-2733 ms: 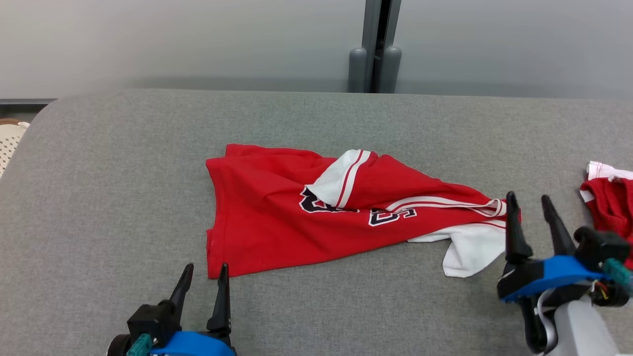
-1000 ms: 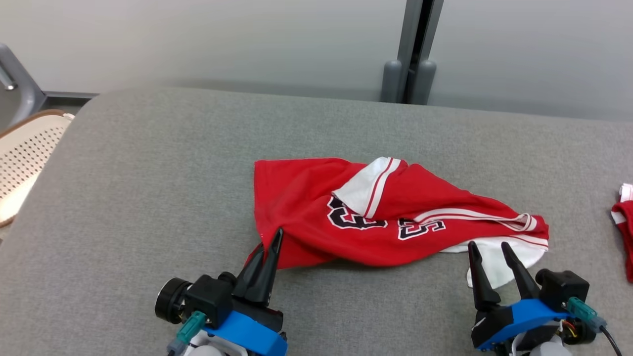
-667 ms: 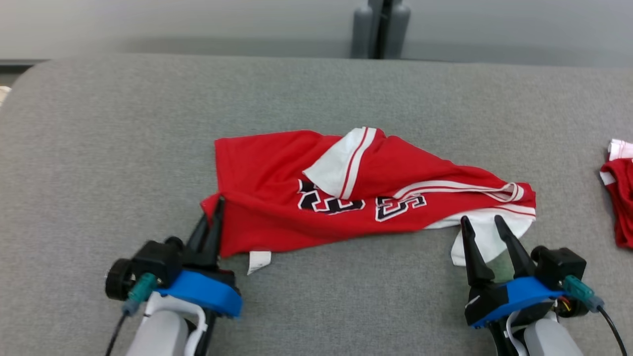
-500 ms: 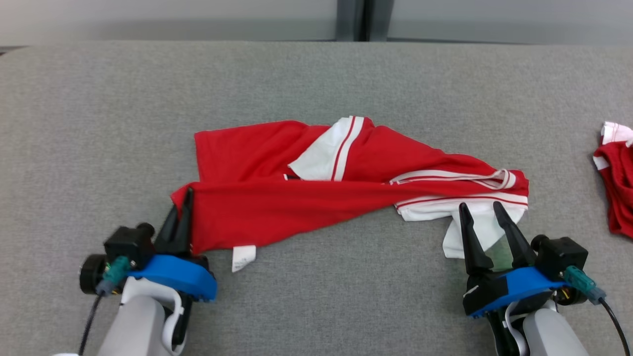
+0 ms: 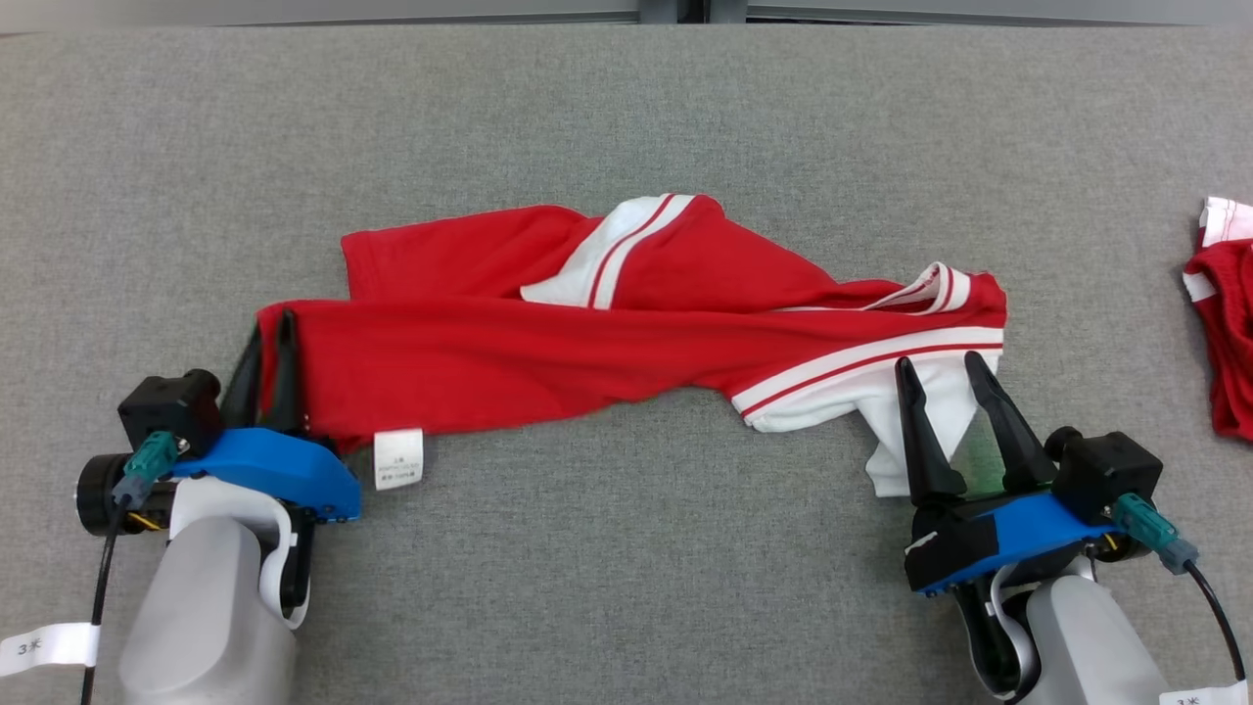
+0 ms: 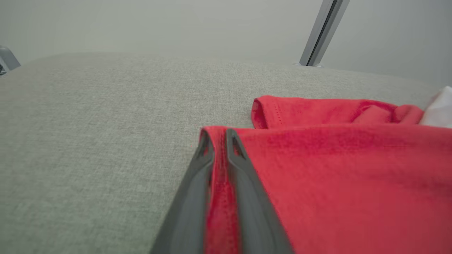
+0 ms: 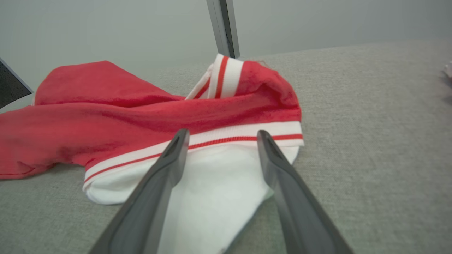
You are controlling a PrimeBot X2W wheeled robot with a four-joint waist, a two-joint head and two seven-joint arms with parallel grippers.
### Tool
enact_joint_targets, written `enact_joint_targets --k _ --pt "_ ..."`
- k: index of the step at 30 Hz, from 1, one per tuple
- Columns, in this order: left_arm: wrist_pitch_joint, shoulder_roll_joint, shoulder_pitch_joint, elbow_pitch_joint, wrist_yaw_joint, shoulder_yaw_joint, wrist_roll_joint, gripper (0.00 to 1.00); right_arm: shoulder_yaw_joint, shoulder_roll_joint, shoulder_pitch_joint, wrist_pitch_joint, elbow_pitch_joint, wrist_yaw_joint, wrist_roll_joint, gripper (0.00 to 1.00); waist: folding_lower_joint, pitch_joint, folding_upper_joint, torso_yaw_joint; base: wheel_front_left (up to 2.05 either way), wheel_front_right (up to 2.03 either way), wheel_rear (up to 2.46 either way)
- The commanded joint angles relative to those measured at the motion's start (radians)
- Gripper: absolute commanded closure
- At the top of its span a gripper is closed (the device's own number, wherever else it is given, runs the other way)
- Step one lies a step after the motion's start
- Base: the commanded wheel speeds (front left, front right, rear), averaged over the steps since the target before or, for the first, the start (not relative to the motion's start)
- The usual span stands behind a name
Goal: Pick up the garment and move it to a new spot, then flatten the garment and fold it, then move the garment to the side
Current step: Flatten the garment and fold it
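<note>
Red with white stripes, the crumpled sports shirt lies stretched across the middle of my grey cloth tabletop. My left tool is pinched tight on the shirt's red left corner, just above a small white tag. My right tool stands wide, its fingers over the shirt's white end, not squeezing it. Another red cloth sits far right.
</note>
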Motion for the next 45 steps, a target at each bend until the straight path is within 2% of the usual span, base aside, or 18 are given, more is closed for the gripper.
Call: enact_joint_targets --k 1,7,11,15,23,32,39,45 --pt "-0.003 0.004 -0.020 -0.002 -0.005 0.020 0.012 0.00 0.005 -0.003 -0.006 0.000 0.000 0.000 0.004 0.00 -0.0002 -0.006 0.0000 -0.001 0.00 0.00 0.00" --pt "-0.003 -0.018 0.064 -0.082 0.018 0.079 0.050 0.00 0.003 -0.002 0.031 0.000 0.015 0.000 -0.002 0.00 -0.0002 -0.059 0.0000 -0.001 0.00 0.00 0.00" --pt "-0.003 -0.036 0.130 -0.128 0.015 0.095 0.070 0.00 -0.004 -0.003 0.056 0.000 0.019 0.000 -0.007 0.00 -0.0002 -0.102 0.0000 0.001 0.00 0.00 0.00" --pt "-0.003 -0.068 0.265 -0.190 0.006 0.084 0.100 0.00 -0.012 -0.002 0.112 0.000 0.027 0.000 -0.015 0.00 -0.0002 -0.179 0.0000 0.008 0.00 0.00 0.00" --pt "-0.003 -0.095 0.426 -0.250 0.001 0.051 0.113 0.00 -0.024 -0.003 0.197 0.000 0.035 0.000 -0.032 0.00 -0.0002 -0.265 0.0000 0.017 0.00 0.00 0.00" --pt "-0.003 -0.100 0.492 -0.268 -0.001 0.021 0.103 0.00 -0.028 -0.002 0.239 0.000 0.053 0.000 -0.034 0.00 -0.0002 -0.302 0.0000 0.019 0.00 0.00 0.00" --pt "-0.003 -0.100 0.461 -0.271 0.003 0.005 0.089 0.00 -0.015 -0.002 0.215 0.000 0.064 0.000 -0.034 0.00 -0.0002 -0.281 0.0000 0.026 0.00 0.00 0.00" --pt "-0.003 -0.100 0.447 -0.261 0.003 -0.012 0.084 0.00 0.029 -0.003 0.181 0.000 0.130 0.000 -0.019 0.00 -0.0002 -0.256 0.0000 0.043 0.00 0.00 0.00"
